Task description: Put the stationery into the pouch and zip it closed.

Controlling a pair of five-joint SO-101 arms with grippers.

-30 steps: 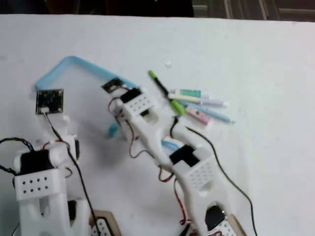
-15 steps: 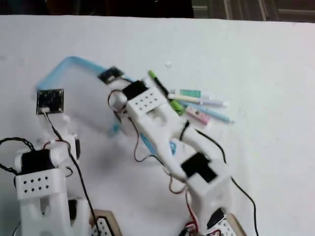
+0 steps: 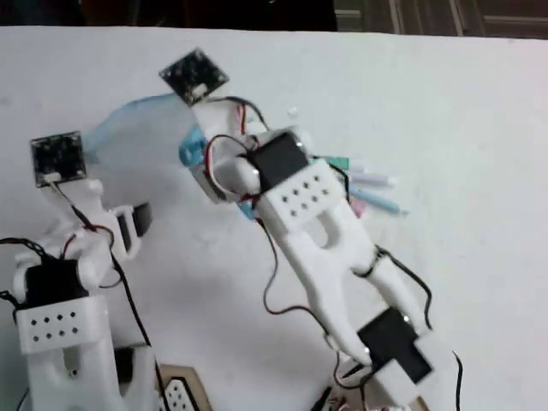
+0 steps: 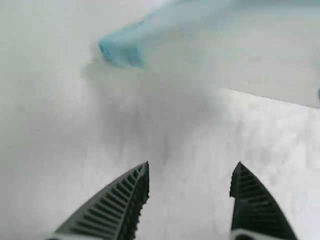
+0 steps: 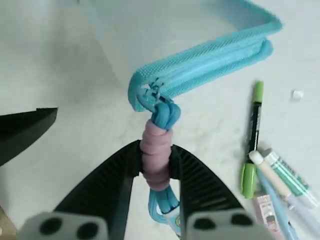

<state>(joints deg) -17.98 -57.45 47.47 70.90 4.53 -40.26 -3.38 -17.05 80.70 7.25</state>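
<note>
I have the right end effector [image 5: 155, 156] pinched on the pink zip pull [image 5: 154, 142] at the pouch [image 5: 210, 55] corner, zip edge running away from it | left end effector [image 4: 190, 176] wide, pouch end just ahead | pens [image 5: 255, 120] on bench [image 3: 462, 103] beside pouch, outside

Tabletop: flat white table surface [image 3: 462, 128], matte, under everything in view.
Fleck: tiny white scrap [image 3: 293, 111] lying on the tabletop toward its far edge.
Background: dark strip [image 3: 214, 13] beyond the far edge.
</note>
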